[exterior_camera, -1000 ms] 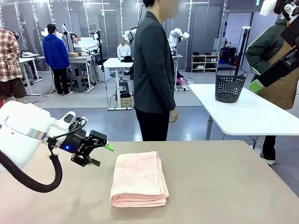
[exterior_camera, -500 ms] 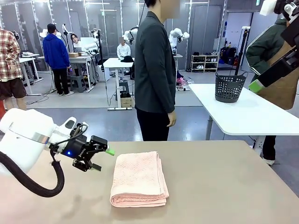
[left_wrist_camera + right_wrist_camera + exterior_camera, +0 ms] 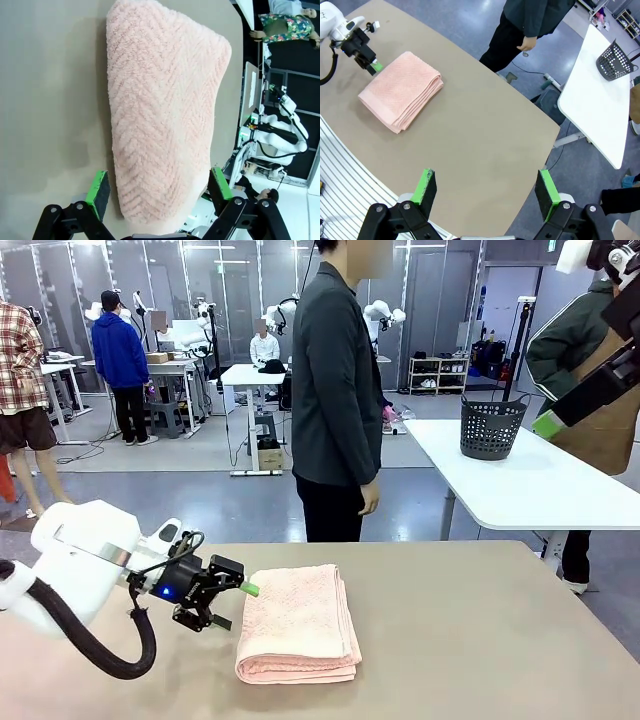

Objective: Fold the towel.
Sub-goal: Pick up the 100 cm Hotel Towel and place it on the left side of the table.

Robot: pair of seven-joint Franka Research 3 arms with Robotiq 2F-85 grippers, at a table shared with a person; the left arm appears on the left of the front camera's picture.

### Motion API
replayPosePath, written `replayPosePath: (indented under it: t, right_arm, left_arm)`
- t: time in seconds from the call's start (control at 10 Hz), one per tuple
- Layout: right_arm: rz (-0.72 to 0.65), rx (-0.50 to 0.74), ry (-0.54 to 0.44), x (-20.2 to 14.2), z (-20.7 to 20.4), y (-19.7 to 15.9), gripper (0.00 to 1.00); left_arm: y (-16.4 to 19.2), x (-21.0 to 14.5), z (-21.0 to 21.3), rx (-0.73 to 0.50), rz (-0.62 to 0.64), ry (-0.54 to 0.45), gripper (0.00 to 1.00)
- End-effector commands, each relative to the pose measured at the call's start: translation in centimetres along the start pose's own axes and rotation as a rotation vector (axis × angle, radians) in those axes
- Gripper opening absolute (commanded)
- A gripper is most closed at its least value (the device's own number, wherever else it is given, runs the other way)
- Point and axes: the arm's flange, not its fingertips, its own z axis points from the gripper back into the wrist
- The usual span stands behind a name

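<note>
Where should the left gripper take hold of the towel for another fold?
Probably at the towel's left long edge, coming in low from its left side. The towel lies flat in stacked layers, with the rounded fold nearest the camera. The left gripper, jaws open, already lines up with that edge, so the layers could slip between them.

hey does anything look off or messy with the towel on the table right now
Nothing stands out. The towel lies folded in a neat stack on the table, layers roughly even. The open left gripper is at its left edge.

Nubby terry towel (image 3: 297, 622), matt table (image 3: 480, 640)
</note>
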Motion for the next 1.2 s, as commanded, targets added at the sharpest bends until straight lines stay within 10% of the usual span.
replayPosePath:
  t: [0.0,0.5,0.8,1.1]
  right_arm:
    - [0.010,0.005,0.007,0.1,0.1,-0.4,1.00]
    - [0.010,0.005,0.007,0.1,0.1,-0.4,1.00]
    - [0.010,0.005,0.007,0.1,0.1,-0.4,1.00]
    - [0.010,0.005,0.007,0.1,0.1,-0.4,1.00]
  left_arm:
    - [0.4,0.9,-1.8,-0.065,-0.008,0.009,1.00]
    - [0.9,1.5,-4.8,-0.131,-0.001,0.005,1.00]
    - [1.2,1.3,-4.8,-0.144,-0.006,0.009,0.01]
    - [0.9,1.3,-4.5,-0.154,-0.018,0.007,0.00]
